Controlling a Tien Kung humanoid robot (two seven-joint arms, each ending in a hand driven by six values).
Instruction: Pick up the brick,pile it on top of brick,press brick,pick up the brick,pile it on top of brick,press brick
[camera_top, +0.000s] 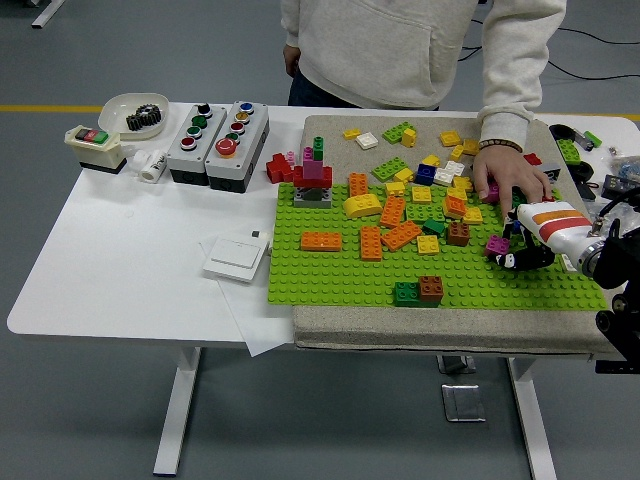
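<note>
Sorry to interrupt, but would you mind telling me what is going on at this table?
The right robot hand reaches over the green baseplate beside a magenta brick; whether it grips anything is unclear. A person's hand rests among loose bricks just beyond it. A small brick tower stands at the plate's far left.

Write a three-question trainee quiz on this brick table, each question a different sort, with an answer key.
1. True or false: the green brick and brown brick near the front of the green baseplate sit side by side.
2. Multiple choice: the person's hand rests A) on the button boxes, B) among loose bricks at the baseplate's far right, C) on the white switch plate.
3. Fill in: the magenta brick lies just to the picture's ____ of the right hand.

Key: 1 true; 2 B; 3 left.
</note>
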